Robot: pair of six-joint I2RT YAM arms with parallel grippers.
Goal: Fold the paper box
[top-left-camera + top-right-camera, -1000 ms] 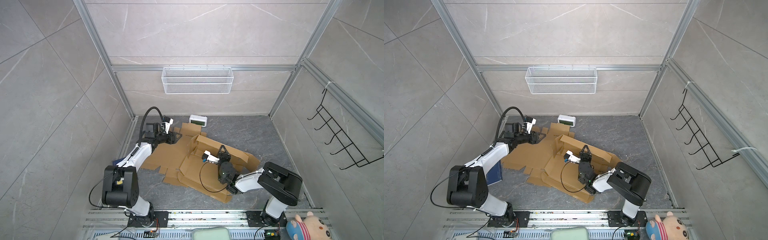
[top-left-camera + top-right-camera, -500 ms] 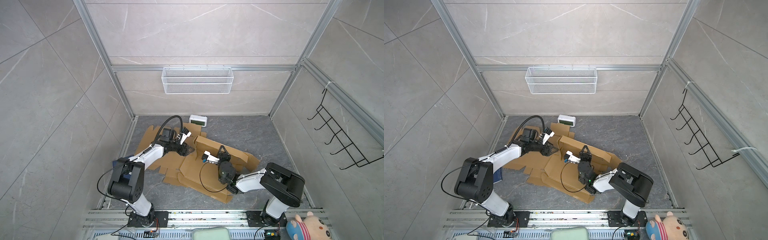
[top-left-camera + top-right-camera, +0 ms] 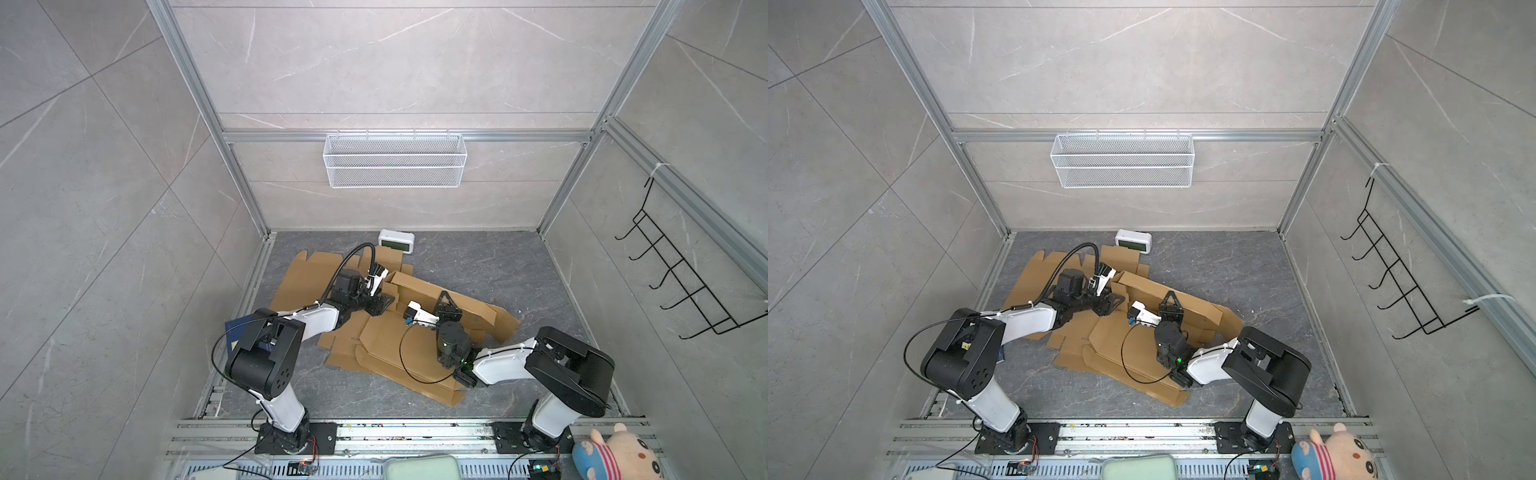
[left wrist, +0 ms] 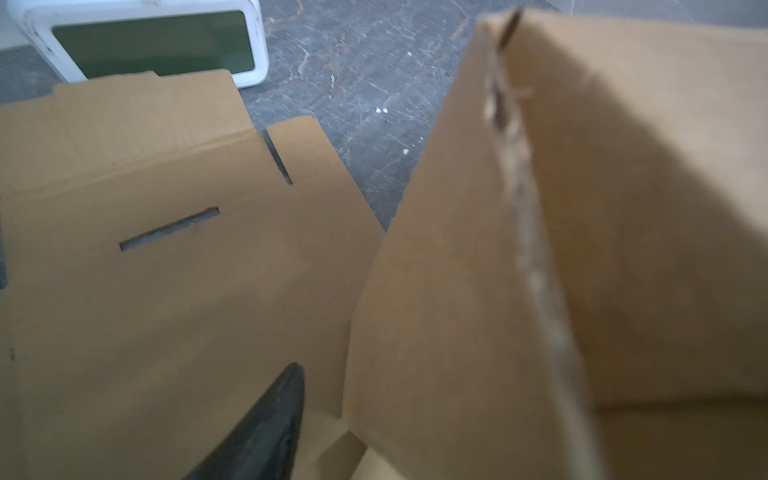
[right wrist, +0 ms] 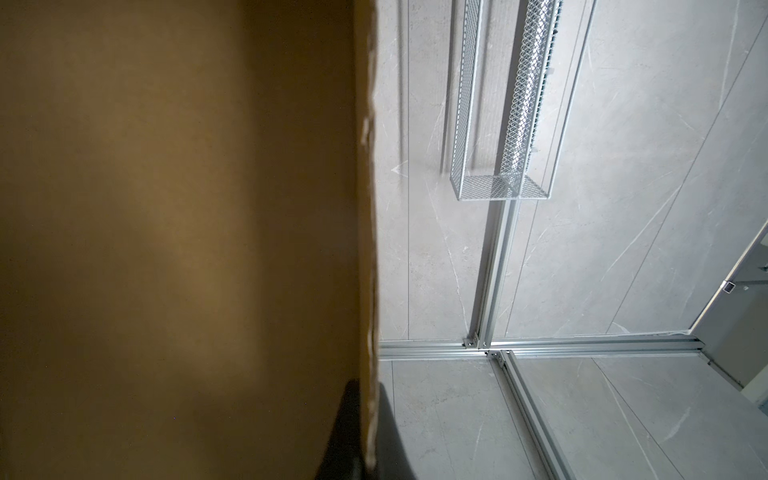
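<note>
Two arms meet over a brown paper box (image 3: 386, 345) that lies mostly flat across the middle of the dark grey desk (image 3: 478, 266), as seen in both top views. At far left, a blue flat item (image 3: 232, 332) lies beside the left arm's base. The left end effector (image 3: 380, 303) reaches low over the flat sheet to the near end of a long raised panel (image 3: 436, 289). In the left wrist view only one dark finger (image 4: 266, 424) shows, over the flat cardboard just beside that upright panel. The other finger is hidden, but the jaws are apart. A white clock (image 3: 396, 242) stands behind the cardboard, near the back wall. To the right of centre, the right end effector (image 3: 444, 296) points roughly level at the raised panel. In the right wrist view its two fingers sit on either side of the panel's edge, clamped on the cardboard (image 5: 208, 208). A white wire basket (image 3: 394, 160) hangs on the back wall, a black hook rack (image 3: 681, 291) on the right wall. A plush toy (image 3: 615, 457) sits at the front right corner.
</note>
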